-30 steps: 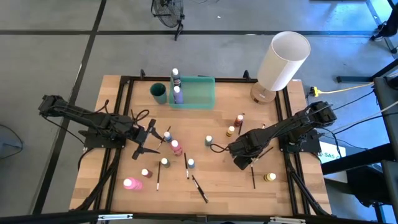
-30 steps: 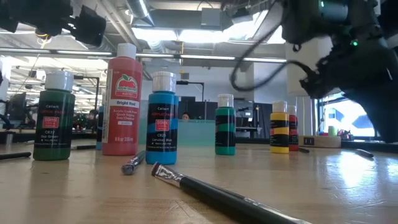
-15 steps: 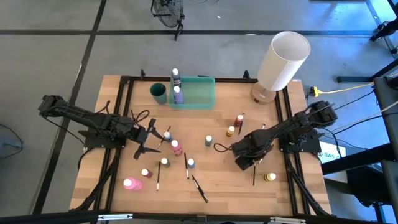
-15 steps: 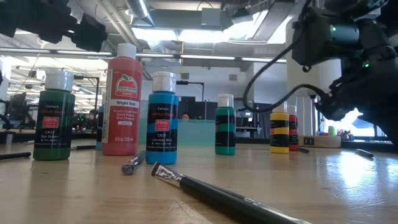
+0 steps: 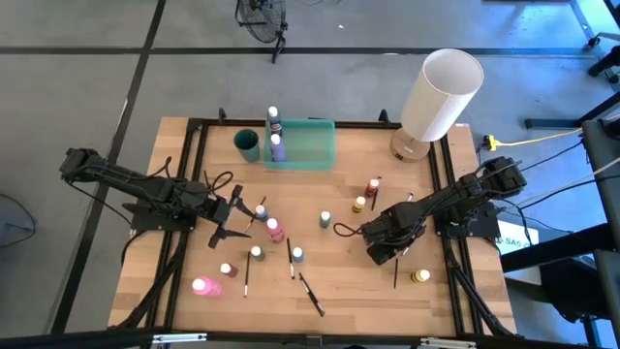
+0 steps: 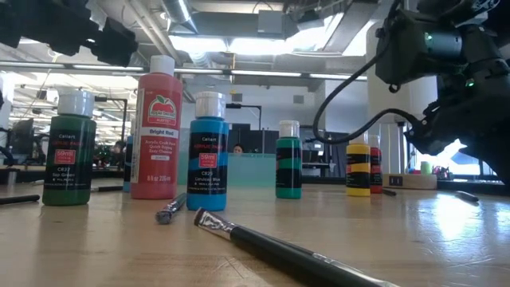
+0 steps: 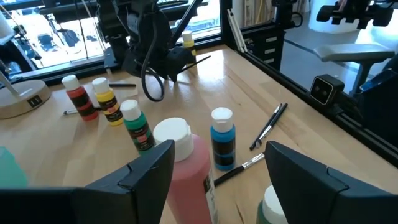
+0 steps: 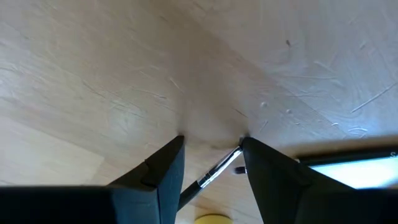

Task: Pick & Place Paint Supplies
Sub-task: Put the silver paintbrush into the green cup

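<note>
Small white-capped paint bottles stand on the wooden table, among them a pink-red one point(image 5: 275, 230), a blue one point(image 5: 297, 254) and a green one point(image 5: 325, 219). Thin dark paintbrushes point(image 5: 310, 294) lie between them. My right gripper point(image 5: 380, 256) points down at the table, open, its fingers on either side of one end of a paintbrush point(image 8: 211, 173). My left gripper point(image 5: 238, 217) hovers open at the table's left, facing the pink-red bottle point(image 7: 186, 168). A purple bottle and a dark grey one stand in the green tray point(image 5: 315, 145). My right gripper comes from above with its fingertips point(image 8: 176, 146) low at the tabletop. The brush's end point(image 8: 231, 157) lies flat on the wood between them, close to one finger. I cannot tell whether that finger touches it.
A white lamp point(image 5: 441, 97) stands at the far right corner and a teal cup point(image 5: 248, 144) beside the tray. A yellow bottle point(image 5: 419, 276) lies near the right gripper and a pink one point(image 5: 205, 286) near the front left. Black frame rails run along the table's edges.
My right gripper has sunk toward the tabletop and shifted a little toward the table's right edge, turning slightly, and is still moving slowly over the paintbrush.
</note>
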Robot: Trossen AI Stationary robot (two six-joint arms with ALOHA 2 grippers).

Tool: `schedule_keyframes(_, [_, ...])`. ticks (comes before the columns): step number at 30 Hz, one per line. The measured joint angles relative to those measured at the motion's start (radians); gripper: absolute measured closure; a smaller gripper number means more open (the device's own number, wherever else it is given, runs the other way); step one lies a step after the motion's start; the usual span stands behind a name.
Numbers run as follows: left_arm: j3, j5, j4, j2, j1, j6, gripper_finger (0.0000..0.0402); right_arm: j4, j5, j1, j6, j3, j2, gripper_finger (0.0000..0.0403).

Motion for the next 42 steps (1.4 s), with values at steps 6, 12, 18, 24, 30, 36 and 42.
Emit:
schedule_keyframes(6, [0.0,0.0,0.0,0.0,0.0,0.0,0.0155,0.045,-0.001,-0.003,-0.004,0.0,-0.001,0.0234])
schedule_keyframes(12, [0.0,0.0,0.0,0.0,0.0,0.0,0.0153,0.179,0.005,-0.011,-0.036,0.001,-0.001,0.0234])
schedule_keyframes(18, [0.0,0.0,0.0,0.0,0.0,0.0,0.0155,0.253,0.014,-0.013,-0.061,0.001,0.0,0.0234])
schedule_keyframes(24, [0.0,0.0,-0.001,0.0,0.0,0.0,0.0153,0.25,0.019,-0.022,-0.053,0.0,0.001,0.0234])
schedule_keyframes(30, [0.0,0.0,-0.001,0.0,0.0,0.001,0.0154,0.246,0.033,-0.036,-0.053,0.0,0.001,0.0234])
schedule_keyframes(36, [0.0,0.0,-0.001,0.0,0.0,0.001,0.0154,0.246,0.084,-0.042,-0.113,0.002,0.0,0.0234])
schedule_keyframes(42, [0.0,0.0,-0.002,0.0,0.0,0.001,0.0153,0.277,0.112,-0.043,-0.136,0.002,-0.001,0.0234])
